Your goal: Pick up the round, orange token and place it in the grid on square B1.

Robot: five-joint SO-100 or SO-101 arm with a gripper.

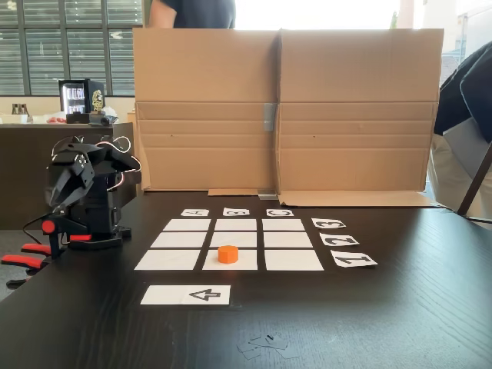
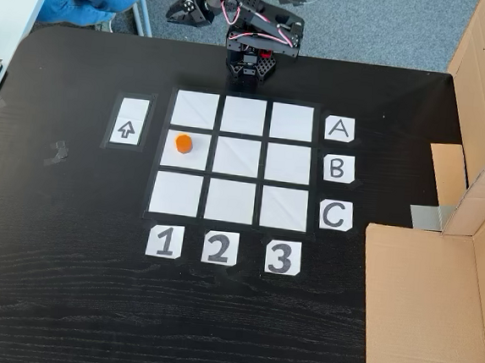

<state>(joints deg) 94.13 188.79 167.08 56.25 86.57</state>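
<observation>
Front fixed view, token: one small orange puck sat on the middle near-row cell of the grid, toward the worktop's near edge.
Front fixed view, arm: one arm folded at the worktop's left edge; I could not tell its claw's state.
Top fixed view, token: the puck lay in the cell of row B, column 1.
Top fixed view, count: nine cells, six label cards, one arrow strip.
Handling: probably light, rigid, smooth-sided; pinch across its flat sides.
</observation>
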